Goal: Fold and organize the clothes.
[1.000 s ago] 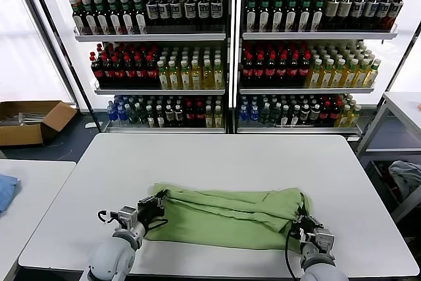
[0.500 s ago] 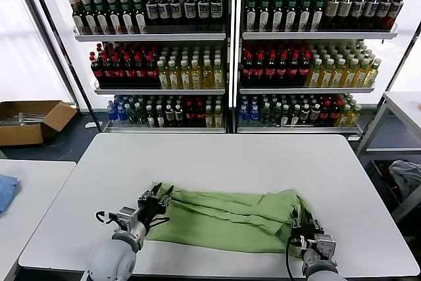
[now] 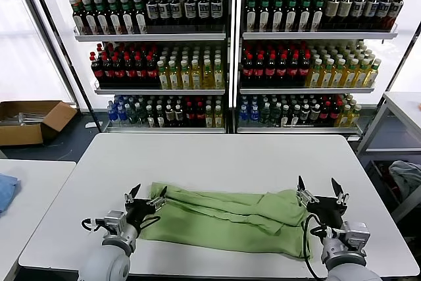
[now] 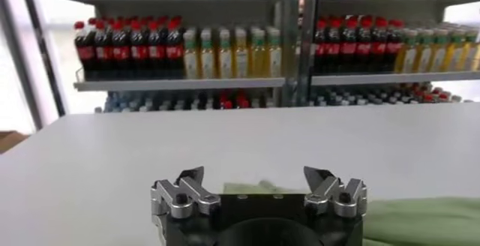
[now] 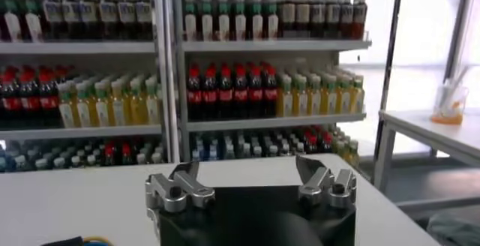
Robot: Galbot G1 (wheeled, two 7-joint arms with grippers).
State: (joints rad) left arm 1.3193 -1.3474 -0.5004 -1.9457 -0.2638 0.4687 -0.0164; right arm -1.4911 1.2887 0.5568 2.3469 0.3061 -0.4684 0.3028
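Observation:
The light green polo shirt [image 3: 227,218] lies folded into a long band across the front of the white table [image 3: 217,159]. My left gripper [image 3: 146,195] is open and empty, raised just above the shirt's left end. My right gripper [image 3: 321,189] is open and empty, lifted above the shirt's right end. In the left wrist view the open gripper [image 4: 259,178] shows a strip of green shirt [image 4: 420,221] beyond it. In the right wrist view the open gripper [image 5: 247,171] faces the table and shelves, with no cloth in it.
Shelves of bottles [image 3: 230,57] stand behind the table. A second table with a blue cloth [image 3: 5,189] is at the left, a cardboard box [image 3: 29,120] on the floor beyond it. Another table [image 3: 404,106] stands at the right.
Both grippers have let go of the shirt's ends, opened and lifted up. The shirt has settled flat on the table.

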